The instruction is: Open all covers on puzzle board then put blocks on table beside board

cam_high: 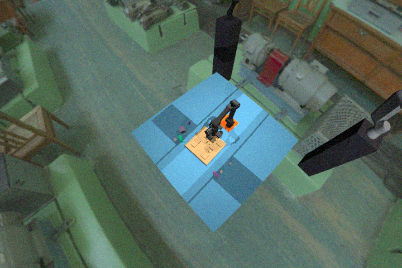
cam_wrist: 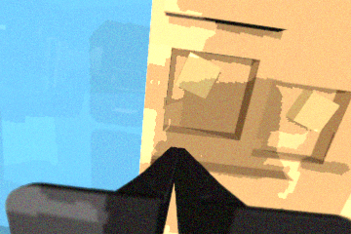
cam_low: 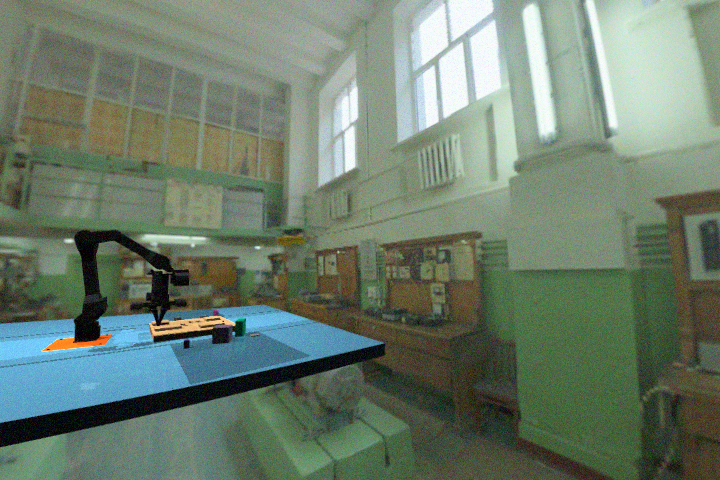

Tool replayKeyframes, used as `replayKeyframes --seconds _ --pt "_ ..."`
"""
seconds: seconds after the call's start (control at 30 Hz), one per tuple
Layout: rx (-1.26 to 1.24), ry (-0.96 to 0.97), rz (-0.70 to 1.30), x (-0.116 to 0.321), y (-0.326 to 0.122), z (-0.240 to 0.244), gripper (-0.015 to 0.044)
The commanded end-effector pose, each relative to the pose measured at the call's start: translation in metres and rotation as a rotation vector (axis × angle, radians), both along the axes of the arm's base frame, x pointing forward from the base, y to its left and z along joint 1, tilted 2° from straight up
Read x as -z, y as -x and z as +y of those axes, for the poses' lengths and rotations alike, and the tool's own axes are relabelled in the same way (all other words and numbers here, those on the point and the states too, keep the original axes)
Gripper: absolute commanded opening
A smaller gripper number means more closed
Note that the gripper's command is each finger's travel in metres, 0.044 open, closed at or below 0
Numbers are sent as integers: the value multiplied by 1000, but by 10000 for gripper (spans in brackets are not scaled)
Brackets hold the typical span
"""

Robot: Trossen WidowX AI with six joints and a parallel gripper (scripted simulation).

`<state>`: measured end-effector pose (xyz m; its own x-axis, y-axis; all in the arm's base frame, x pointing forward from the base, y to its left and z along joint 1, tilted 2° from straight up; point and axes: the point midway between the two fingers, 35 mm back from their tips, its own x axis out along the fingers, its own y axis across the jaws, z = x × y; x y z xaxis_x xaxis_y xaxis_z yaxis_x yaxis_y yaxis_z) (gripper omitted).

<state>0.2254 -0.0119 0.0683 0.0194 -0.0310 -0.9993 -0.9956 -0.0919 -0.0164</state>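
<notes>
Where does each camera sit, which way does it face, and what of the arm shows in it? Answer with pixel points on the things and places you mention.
Top: high above the table, looking steeply down at the puzzle board point(cam_high: 204, 159) point(cam_low: 174, 332) point(cam_wrist: 325, 29); the whole arm point(cam_high: 221, 116) point(cam_low: 90, 271) shows.
Exterior: off to one side, slightly above table height, looking across the table into the room; the arm shows in profile.
Wrist: on the arm, looking down past the closed jaws onto two wells with pale blocks; only the jaws show.
Shared: top and exterior both show the green block point(cam_high: 180, 138) point(cam_low: 240, 326) beside the board.

Top looks steeply down from afar, exterior sideways across the same blue table point(cam_high: 214, 208) point(cam_low: 89, 390), wrist closely downward.
</notes>
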Motion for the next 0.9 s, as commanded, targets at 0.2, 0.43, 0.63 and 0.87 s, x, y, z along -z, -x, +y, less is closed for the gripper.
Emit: replayKeyframes --seconds 0.2,0.43,0.63,0.87 --pt "-3 4 -5 -14 -1 0 0" --pt "-3 4 -5 -23 -1 0 0" --pt "-3 4 -5 -31 -1 0 0" --pt "-3 4 -5 -40 0 0 0"
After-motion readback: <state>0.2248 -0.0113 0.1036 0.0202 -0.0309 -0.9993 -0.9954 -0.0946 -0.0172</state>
